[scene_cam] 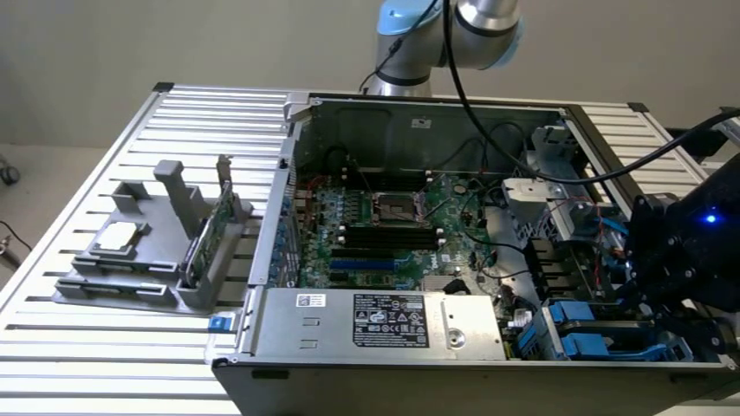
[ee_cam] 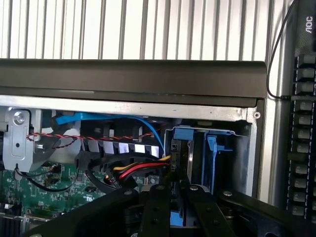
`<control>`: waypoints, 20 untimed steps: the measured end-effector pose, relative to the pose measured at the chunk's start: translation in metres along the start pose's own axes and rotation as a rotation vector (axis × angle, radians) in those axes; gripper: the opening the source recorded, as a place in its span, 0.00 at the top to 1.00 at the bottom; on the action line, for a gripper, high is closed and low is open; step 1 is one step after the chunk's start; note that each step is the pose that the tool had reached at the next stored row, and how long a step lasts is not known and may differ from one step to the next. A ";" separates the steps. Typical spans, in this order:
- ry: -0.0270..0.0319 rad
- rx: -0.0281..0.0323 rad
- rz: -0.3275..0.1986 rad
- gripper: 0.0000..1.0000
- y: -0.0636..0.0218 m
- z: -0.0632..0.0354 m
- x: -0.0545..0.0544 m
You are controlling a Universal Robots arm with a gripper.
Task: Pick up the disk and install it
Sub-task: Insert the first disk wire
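The disk stands edge-on in the drive bay at the corner of the open computer case, its blue carrier frame showing at the top and between my fingers. My gripper is shut on the disk's near edge, with the black fingers close on either side. In the exterior view the gripper reaches down into the case's corner on the exterior view's right, beside blue carriers. The disk's label is hidden.
Red, yellow and black cables run right beside the bay. The motherboard and power supply fill the case. A grey fixture on the exterior view's left holds a silver chip and a green card.
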State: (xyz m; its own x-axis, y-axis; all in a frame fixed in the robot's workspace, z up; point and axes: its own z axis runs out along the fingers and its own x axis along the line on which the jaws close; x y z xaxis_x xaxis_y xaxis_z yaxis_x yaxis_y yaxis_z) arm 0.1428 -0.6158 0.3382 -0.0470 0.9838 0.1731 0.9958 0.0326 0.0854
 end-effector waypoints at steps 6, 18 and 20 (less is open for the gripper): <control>-0.0082 -0.0010 0.003 0.82 0.0000 0.0004 0.001; -0.0302 -0.0033 0.005 0.82 0.0000 0.0014 0.004; -0.0314 -0.0037 0.006 0.82 0.0000 0.0016 0.004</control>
State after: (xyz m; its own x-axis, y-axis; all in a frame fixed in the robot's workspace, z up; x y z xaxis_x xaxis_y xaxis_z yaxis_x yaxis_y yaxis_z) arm 0.1428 -0.6112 0.3374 -0.0388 0.9890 0.1427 0.9958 0.0263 0.0881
